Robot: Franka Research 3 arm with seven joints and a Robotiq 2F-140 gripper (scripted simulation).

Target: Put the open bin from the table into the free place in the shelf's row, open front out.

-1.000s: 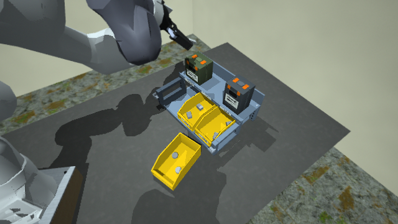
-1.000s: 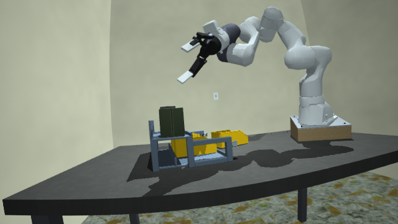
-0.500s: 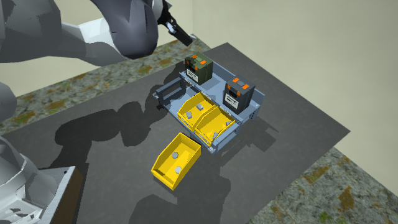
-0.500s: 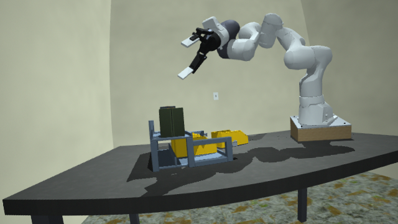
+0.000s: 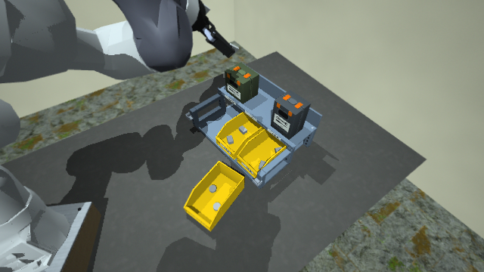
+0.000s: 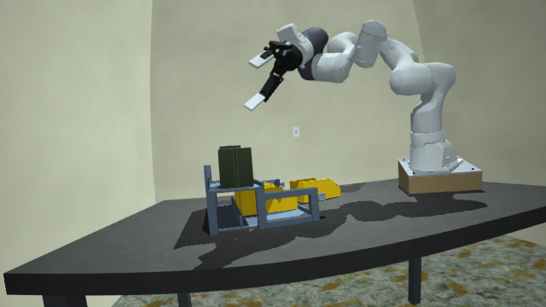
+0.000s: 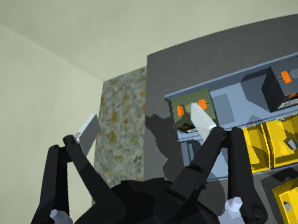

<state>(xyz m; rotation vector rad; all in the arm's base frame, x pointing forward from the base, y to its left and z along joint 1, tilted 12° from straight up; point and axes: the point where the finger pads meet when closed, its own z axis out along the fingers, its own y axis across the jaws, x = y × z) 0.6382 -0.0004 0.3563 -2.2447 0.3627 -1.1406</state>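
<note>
Sitting on the table, below the wide-spread gripper [image 5: 219, 39] [image 6: 259, 81] [image 7: 144, 116], the yellow open bin [image 5: 227, 171] [image 6: 317, 189] [image 7: 287, 197] has sloping sides. Two grey parts [image 5: 212, 188] inside show from above; the exterior view hides them, yet reveals both pale fingertips [image 6: 254, 101].

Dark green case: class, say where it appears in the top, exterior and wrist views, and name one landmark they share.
Top: the dark green case is just above centre.
Exterior: left of centre.
Wrist: right of centre, partly hidden by a pale fingertip.
Shared landmark: the blue-grey shelf beneath it.
</note>
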